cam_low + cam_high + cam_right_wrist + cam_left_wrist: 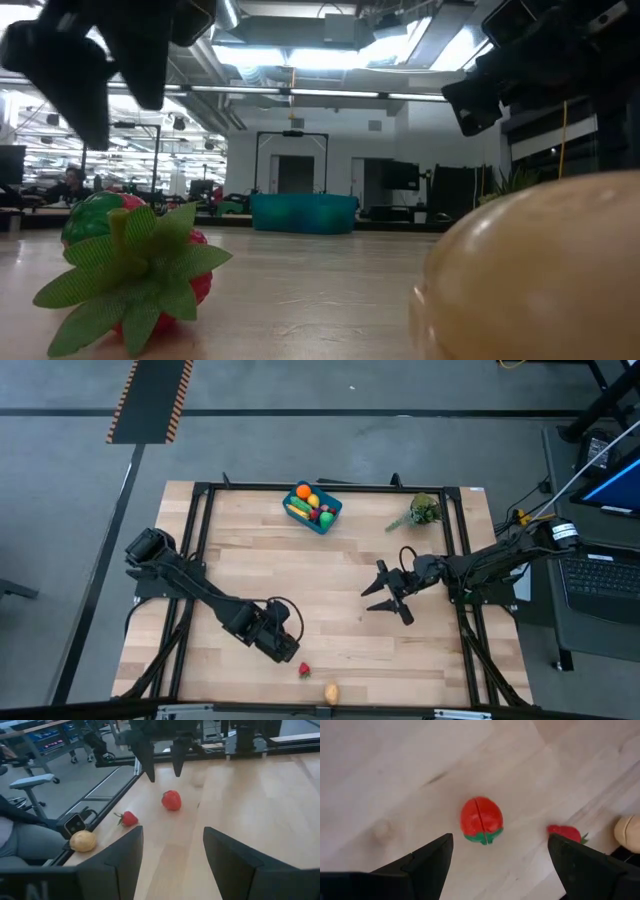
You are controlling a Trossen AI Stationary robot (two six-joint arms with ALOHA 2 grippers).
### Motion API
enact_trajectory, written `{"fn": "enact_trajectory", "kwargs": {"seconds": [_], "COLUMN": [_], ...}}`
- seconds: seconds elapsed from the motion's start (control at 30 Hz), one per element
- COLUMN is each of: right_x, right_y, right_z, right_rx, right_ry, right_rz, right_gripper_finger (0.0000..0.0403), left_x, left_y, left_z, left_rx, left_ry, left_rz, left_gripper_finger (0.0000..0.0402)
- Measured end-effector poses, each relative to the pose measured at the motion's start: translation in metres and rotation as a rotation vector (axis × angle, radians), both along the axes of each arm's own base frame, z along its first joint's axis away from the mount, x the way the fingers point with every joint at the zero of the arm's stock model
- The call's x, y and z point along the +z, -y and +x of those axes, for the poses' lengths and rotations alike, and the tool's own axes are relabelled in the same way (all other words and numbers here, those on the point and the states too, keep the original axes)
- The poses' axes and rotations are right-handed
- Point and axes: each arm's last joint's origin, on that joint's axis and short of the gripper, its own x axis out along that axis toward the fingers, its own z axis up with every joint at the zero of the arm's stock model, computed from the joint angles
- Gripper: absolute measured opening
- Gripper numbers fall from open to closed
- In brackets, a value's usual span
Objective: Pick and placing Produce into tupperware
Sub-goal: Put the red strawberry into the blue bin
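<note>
Left claw [497,857] is hovering spread wide over a red tomato [481,820] sitting on the bench [330,580] right between its fingers, strawberry [565,832] and tan potato [629,831] just beyond. Right claw [385,592] is waiting mid-bench, fingers apart, blue tupperware [312,508] far behind it.

Light's even from overhead, I see only soft shadows on the pale wooden surface [330,575]. Low view: bright ceiling strip lights [330,55] glare, arms go to black silhouettes, the tan rounded toy [545,275] up close is badly blurred. Left wrist view is slightly washed out.
</note>
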Motion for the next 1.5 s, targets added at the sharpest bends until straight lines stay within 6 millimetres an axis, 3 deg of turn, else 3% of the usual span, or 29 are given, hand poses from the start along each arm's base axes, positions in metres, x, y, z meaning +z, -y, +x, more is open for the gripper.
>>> {"fn": "enact_trajectory", "kwargs": {"seconds": [0.5,0.83,1.23,1.5], "right_x": [-0.001,-0.001,-0.001,-0.002], "right_y": [-0.005,-0.005,-0.005,-0.005], "right_z": [-0.001,-0.001,-0.001,-0.002], "right_rx": [0.024,0.024,0.019,0.018], "right_ry": [-0.007,-0.007,-0.023,-0.031], "right_rz": [0.000,-0.001,0.018,0.018], "right_gripper_finger": [0.0210,0.0210,0.0210,0.0210], "left_x": [-0.037,-0.038,-0.064,-0.064], "left_y": [0.005,0.000,0.003,0.000], "left_z": [0.011,0.016,0.020,0.022], "left_rx": [0.043,0.088,0.084,0.098], "left_ry": [-0.113,-0.081,-0.162,-0.151], "left_rz": [0.000,0.010,0.018,0.038], "left_gripper_finger": [0.0316,0.0316,0.0316,0.0316]}}
